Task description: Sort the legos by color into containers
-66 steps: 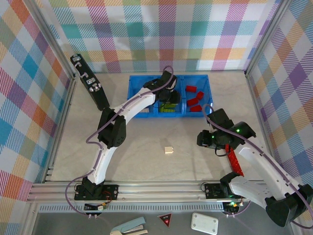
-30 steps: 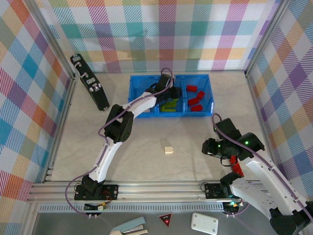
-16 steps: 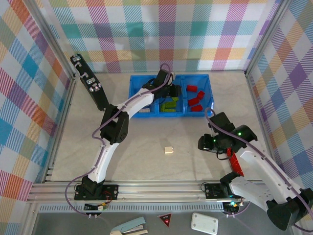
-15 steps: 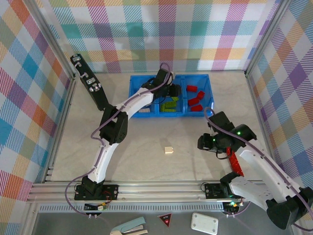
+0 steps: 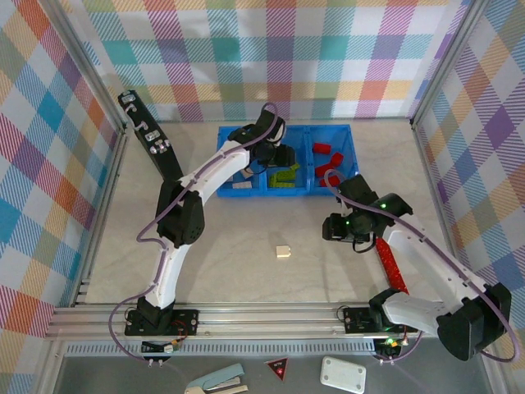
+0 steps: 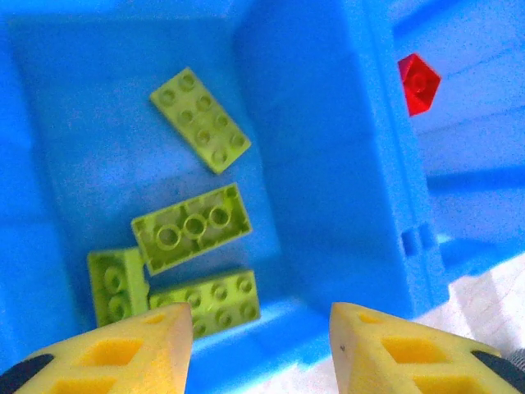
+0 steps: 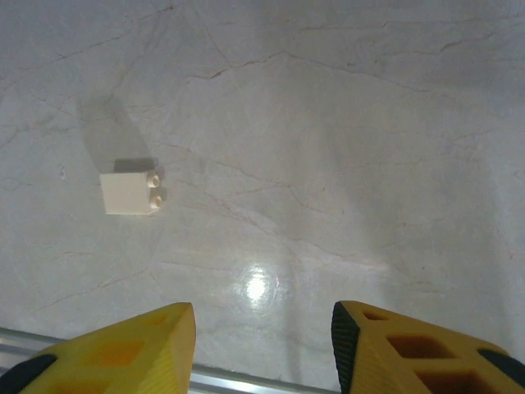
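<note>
The blue tray (image 5: 226, 161) has three compartments: cream bricks (image 5: 242, 186) in the left one, lime green bricks (image 5: 285, 175) in the middle one, red bricks (image 5: 328, 164) in the right one. My left gripper (image 5: 277, 158) hangs over the middle compartment. In the left wrist view it (image 6: 261, 345) is open and empty above several green bricks (image 6: 191, 227), with a red brick (image 6: 419, 82) beyond the divider. One cream brick (image 5: 284, 251) lies alone on the table. My right gripper (image 5: 330, 230) hovers to its right, open and empty (image 7: 262, 345), the cream brick (image 7: 131, 192) ahead on the left.
A long red strip (image 5: 390, 264) lies on the table under my right arm. A black bar (image 5: 152, 139) leans at the back left. Metal frame rails (image 5: 246, 316) and plaid walls close in the table.
My right gripper has moved up and left, closer to the loose cream brick. My left arm has shifted slightly left, still over the tray. Both grippers have opened a little wider.
</note>
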Robot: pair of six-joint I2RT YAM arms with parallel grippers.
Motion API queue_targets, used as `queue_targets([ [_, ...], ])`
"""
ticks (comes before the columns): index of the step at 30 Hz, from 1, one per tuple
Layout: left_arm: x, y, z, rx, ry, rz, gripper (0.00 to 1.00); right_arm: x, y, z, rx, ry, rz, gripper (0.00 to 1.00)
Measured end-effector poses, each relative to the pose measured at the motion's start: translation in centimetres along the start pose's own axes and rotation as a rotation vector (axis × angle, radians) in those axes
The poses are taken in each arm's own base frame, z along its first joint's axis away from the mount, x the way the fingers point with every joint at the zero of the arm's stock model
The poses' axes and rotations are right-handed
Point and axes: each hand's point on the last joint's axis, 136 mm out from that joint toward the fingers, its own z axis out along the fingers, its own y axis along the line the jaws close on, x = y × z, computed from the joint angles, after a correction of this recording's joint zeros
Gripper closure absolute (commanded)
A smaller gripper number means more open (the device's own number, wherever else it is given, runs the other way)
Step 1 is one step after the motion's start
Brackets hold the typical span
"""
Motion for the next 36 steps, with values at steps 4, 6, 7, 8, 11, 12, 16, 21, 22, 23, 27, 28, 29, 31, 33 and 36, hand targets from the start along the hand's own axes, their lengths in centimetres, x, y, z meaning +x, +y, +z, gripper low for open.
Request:
queue_targets([
  [4, 2.6, -0.3, -1.8, -0.037, 0.041, 0.003, 0.50, -0.7, 0.0, 0.6, 0.016, -0.012, -0.017, 0.51],
  [6, 4.0, -0.8, -2.6, -0.052, 0.058, 0.013, 0.49, -1.1, 0.1, 0.7, 0.013, -0.024, -0.025, 0.51],
  [7, 4.8, -1.0, -2.9, -0.061, 0.065, 0.019, 0.49, -1.3, 0.2, 0.7, 0.010, -0.031, -0.028, 0.51],
  [8, 5.6, -1.1, -3.1, -0.069, 0.075, 0.023, 0.49, -1.5, 0.3, 0.7, 0.006, -0.037, -0.030, 0.51],
  [11, 8.0, -1.3, -3.4, -0.107, 0.105, 0.032, 0.48, -2.1, 0.6, 0.8, -0.006, -0.059, -0.039, 0.51],
  [12, 8.7, -1.2, -3.3, -0.122, 0.117, 0.033, 0.47, -2.2, 0.7, 0.8, -0.008, -0.062, -0.040, 0.51],
  [16, 12.0, -0.6, -2.9, -0.186, 0.164, 0.038, 0.46, -2.7, 0.9, 1.4, -0.002, -0.053, -0.059, 0.51],
  [21, 15.4, 0.3, -2.7, -0.249, 0.207, 0.022, 0.44, -3.1, 1.0, 1.5, 0.002, -0.064, -0.084, 0.50],
  [22, 16.0, 0.4, -2.8, -0.259, 0.211, 0.016, 0.43, -3.3, 1.0, 1.4, 0.004, -0.068, -0.089, 0.50],
  [23, 16.5, 0.4, -2.8, -0.266, 0.215, 0.014, 0.43, -3.4, 1.0, 1.3, 0.007, -0.072, -0.092, 0.50],
  [27, 18.4, 0.2, -2.7, -0.284, 0.228, 0.003, 0.42, -4.1, 1.1, 1.2, 0.013, -0.086, -0.110, 0.49],
  [28, 19.1, 0.2, -2.7, -0.291, 0.235, -0.001, 0.41, -4.3, 1.1, 1.3, 0.015, -0.086, -0.114, 0.49],
  [29, 19.7, 0.3, -2.6, -0.300, 0.243, -0.003, 0.41, -4.4, 1.2, 1.3, 0.020, -0.086, -0.118, 0.49],
  [31, 21.0, 0.4, -2.4, -0.315, 0.258, -0.008, 0.40, -4.8, 1.2, 1.3, 0.027, -0.087, -0.130, 0.49],
  [33, 22.3, 0.5, -2.3, -0.327, 0.275, -0.014, 0.40, -5.0, 1.1, 1.3, 0.037, -0.092, -0.141, 0.49],
  [36, 24.1, 0.4, -1.9, -0.336, 0.291, -0.024, 0.39, -5.3, 0.8, 1.2, 0.056, -0.104, -0.153, 0.48],
])
